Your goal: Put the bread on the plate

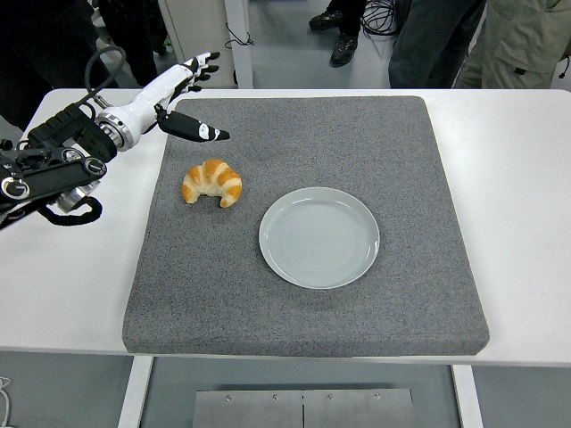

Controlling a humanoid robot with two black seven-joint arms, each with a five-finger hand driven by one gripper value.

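i'm on the approach: my left hand [183,98], fingers spread and empty, hovers at the croissant's [212,182] eleven o'clock; next, descend and grasp, plate [319,237] waiting at four.

Golden croissant [212,182] lies just left of empty plate [319,236].

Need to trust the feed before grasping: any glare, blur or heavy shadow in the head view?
Head view: lighting even and soft; croissant and plate sharp, each with only a faint shadow on the grey mat; mild sheen on the plate, no glare; left hand slightly soft at the fingertips.
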